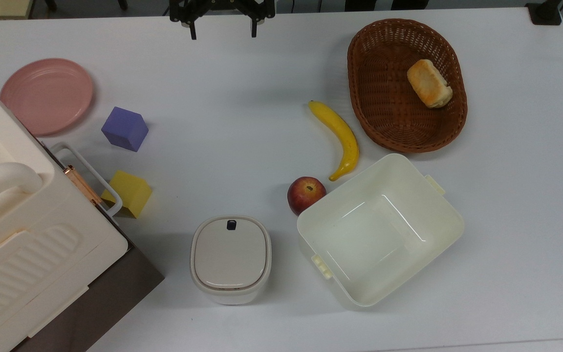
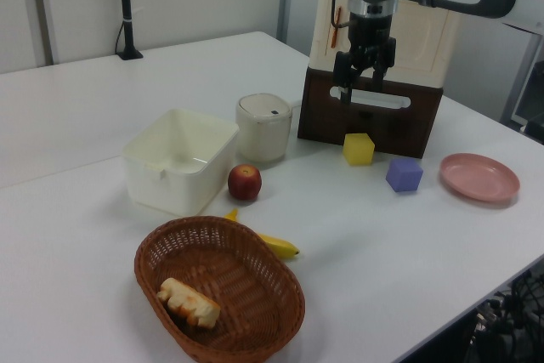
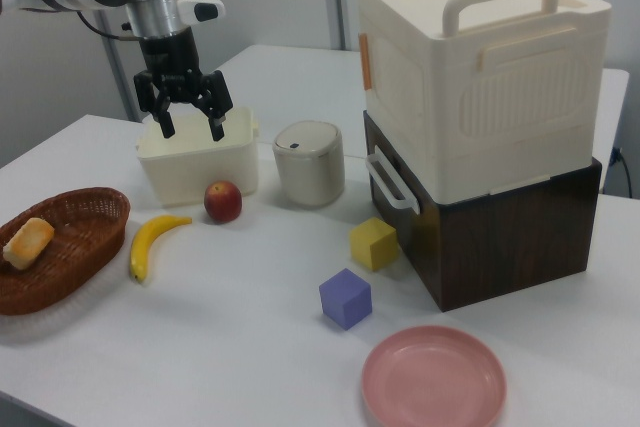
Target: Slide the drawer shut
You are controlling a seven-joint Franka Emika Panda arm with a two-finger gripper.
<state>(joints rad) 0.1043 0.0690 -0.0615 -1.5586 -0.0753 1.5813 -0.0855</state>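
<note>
The drawer (image 3: 480, 237), with its dark brown front and white loop handle (image 3: 390, 185), sits flush under the cream handled box (image 3: 480, 67) at the top view's left edge, the yellow cube (image 1: 130, 192) just beside its handle. The gripper (image 1: 223, 34), fingers spread and empty, hangs well apart at the top view's upper edge, so the drawer lies down and left of it there, its front running diagonally.

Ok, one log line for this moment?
drawer: shut, flush | gripper: open, empty, above table, clear of handle | yellow block: by drawer front
</note>
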